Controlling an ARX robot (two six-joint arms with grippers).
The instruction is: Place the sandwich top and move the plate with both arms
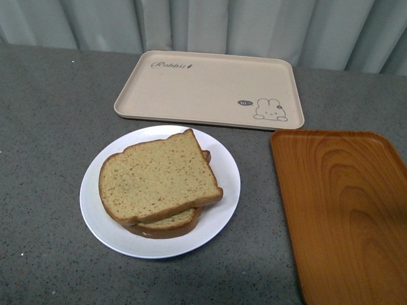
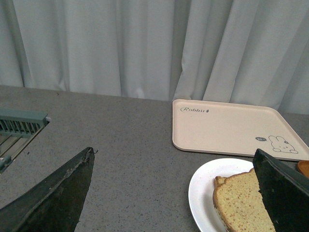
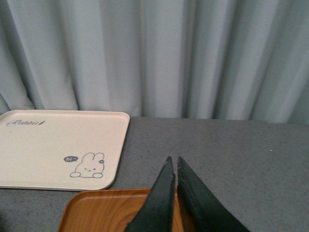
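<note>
The sandwich top (image 1: 156, 178), a plain tan-brown speckled slice, lies on another slice on the white plate (image 1: 108, 232) at the table's front left. No gripper shows in the front view. In the left wrist view my left gripper (image 2: 176, 157) is open, its black fingers (image 2: 58, 193) wide apart; the plate (image 2: 203, 188) and the sandwich top (image 2: 239, 203) lie by the other finger. In the right wrist view my right gripper (image 3: 174, 159) is shut and empty, above the wood-grain tray.
A beige rabbit-print tray (image 1: 210, 89) lies behind the plate, and shows in both wrist views (image 2: 231, 128) (image 3: 53, 145). An orange-brown wood-grain tray (image 1: 346, 210) fills the front right. A green rack (image 2: 19, 125) stands at the left. Grey curtains hang behind the table.
</note>
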